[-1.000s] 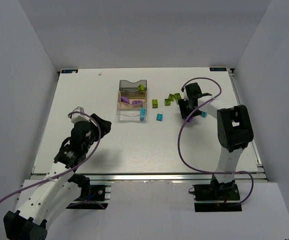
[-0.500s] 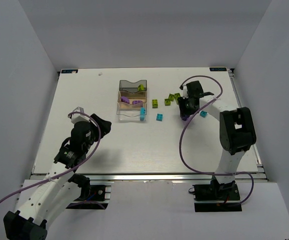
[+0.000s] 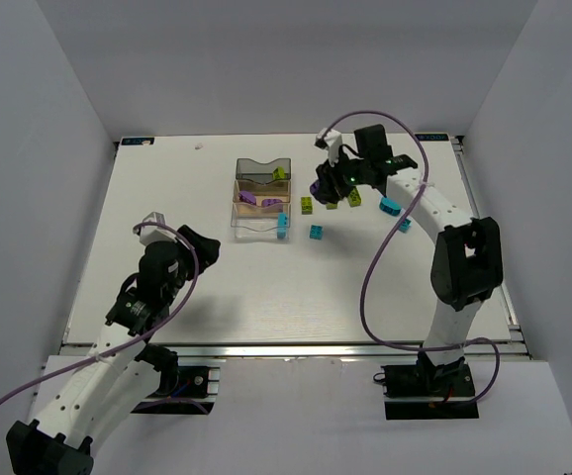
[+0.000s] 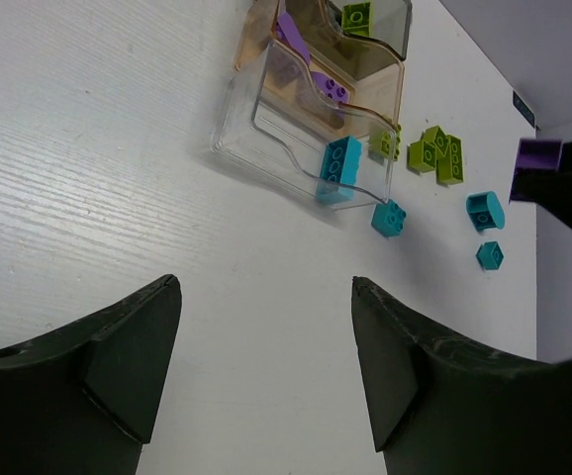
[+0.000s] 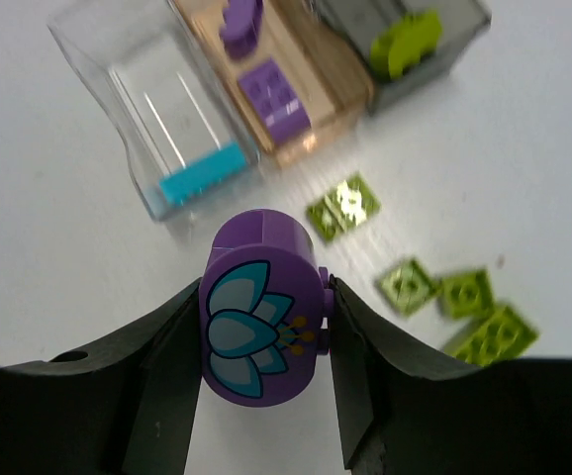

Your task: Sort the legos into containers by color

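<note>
My right claw [image 3: 328, 184] has swung toward ten o'clock and is clamping a purple brick [image 5: 262, 309], bound for the amber bin [image 3: 234, 195]. Green bricks [image 3: 343, 194] and cyan bricks [image 3: 317, 232] are still lying loose. My left claw [image 4: 264, 297] is idling, jaws apart.

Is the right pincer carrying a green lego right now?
No, the right pincer is clamped on a purple rounded lego printed with a teal flower.

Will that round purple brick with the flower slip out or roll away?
Probably stiff and light: the purple rounded plastic brick holds its shape between the black fingers. Its smooth curved sides look slippery, so it might roll if dropped.
</note>
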Robot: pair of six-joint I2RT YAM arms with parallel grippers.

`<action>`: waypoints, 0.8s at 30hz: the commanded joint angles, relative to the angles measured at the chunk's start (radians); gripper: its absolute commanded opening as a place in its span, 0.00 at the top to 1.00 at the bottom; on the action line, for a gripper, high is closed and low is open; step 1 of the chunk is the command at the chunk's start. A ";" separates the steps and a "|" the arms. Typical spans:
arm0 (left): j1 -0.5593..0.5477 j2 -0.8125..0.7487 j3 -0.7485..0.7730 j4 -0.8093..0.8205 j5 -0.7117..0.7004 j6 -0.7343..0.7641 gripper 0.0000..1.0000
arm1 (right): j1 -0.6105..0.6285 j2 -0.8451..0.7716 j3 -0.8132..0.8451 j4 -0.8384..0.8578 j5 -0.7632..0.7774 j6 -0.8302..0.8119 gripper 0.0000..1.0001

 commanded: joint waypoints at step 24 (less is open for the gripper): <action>-0.003 -0.036 -0.014 -0.017 0.062 -0.027 0.16 | 0.176 0.383 0.349 0.345 0.031 -0.029 0.83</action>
